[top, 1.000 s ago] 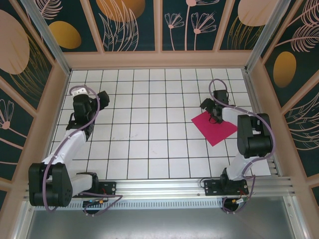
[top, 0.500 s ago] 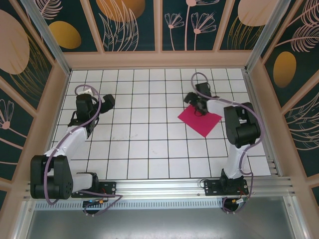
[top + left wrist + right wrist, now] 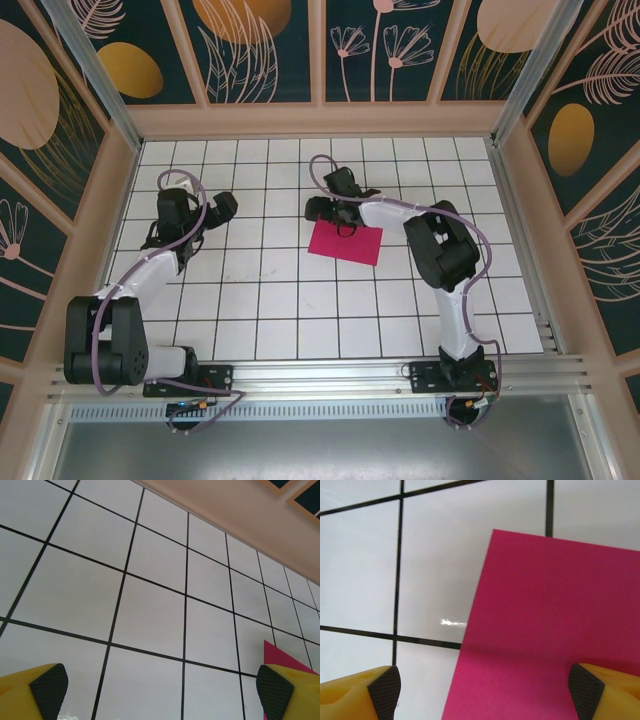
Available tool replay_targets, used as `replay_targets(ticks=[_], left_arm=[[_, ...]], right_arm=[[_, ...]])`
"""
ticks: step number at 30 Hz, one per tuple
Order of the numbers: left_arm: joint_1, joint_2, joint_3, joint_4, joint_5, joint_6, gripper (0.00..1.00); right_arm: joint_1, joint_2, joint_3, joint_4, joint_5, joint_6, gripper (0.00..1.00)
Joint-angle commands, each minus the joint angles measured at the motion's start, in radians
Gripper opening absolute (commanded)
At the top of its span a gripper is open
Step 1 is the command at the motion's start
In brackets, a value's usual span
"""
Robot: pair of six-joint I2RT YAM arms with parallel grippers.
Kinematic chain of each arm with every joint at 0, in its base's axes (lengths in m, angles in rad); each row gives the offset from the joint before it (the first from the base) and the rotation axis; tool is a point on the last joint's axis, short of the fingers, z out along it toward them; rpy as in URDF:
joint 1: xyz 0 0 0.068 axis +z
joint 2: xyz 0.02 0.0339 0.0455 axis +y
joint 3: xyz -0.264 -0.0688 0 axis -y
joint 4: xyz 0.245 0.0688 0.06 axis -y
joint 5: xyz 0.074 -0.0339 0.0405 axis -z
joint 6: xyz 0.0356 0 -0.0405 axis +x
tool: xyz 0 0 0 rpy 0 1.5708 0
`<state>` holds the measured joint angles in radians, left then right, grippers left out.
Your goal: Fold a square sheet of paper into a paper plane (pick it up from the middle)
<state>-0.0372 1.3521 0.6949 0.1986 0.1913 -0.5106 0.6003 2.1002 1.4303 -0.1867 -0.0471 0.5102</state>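
Observation:
The square sheet of paper [image 3: 346,244] is magenta-pink and lies flat and uncreased on the white gridded table [image 3: 290,300], a little right of centre. My right gripper [image 3: 333,218] hangs over the sheet's far left corner, open. In the right wrist view its black pads [image 3: 385,686] stand wide apart, low over the paper [image 3: 555,620], whose left edge runs between them. My left gripper [image 3: 225,203] is open at the far left over bare tiles. In the left wrist view [image 3: 162,695] one corner of the sheet [image 3: 279,656] shows beside its right pad.
A beige-framed dark teal wall [image 3: 320,120] with floral drawings bounds the table at the back, with like walls at both sides. A metal rail [image 3: 330,375] holding the arm bases runs along the near edge. The right arm [image 3: 440,250] reaches across the table's right half.
My right gripper has swept left from the right side toward the centre, and the pink sheet has slid and turned along with it. My left gripper has edged slightly toward the middle.

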Motion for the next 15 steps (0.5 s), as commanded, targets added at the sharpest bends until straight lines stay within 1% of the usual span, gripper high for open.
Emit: replay_targets(ticks=[1,4,6,10,12,15], left_arm=[[0.007,0.028,0.016,0.048,0.051,-0.014,0.98],[0.006,0.046,0.015,0.052,0.059,-0.015,0.99],[0.007,0.053,0.021,0.046,0.064,-0.017,0.99],[0.007,0.036,0.018,0.032,0.065,-0.017,0.99],[0.006,0.029,0.012,0.031,0.067,-0.029,0.98],[0.007,0.024,-0.007,0.058,0.092,-0.072,0.99]], right_arm=[[-0.004,-0.026,0.042,-0.109,0.039,0.013,0.9],[-0.005,0.006,0.083,-0.151,0.088,0.021,0.87],[-0.007,0.044,0.126,-0.164,0.095,0.015,0.84],[-0.006,0.131,0.241,-0.217,0.068,-0.002,0.76],[-0.003,0.154,0.259,-0.225,0.066,-0.01,0.76],[0.002,0.166,0.248,-0.23,0.02,-0.015,0.76]])
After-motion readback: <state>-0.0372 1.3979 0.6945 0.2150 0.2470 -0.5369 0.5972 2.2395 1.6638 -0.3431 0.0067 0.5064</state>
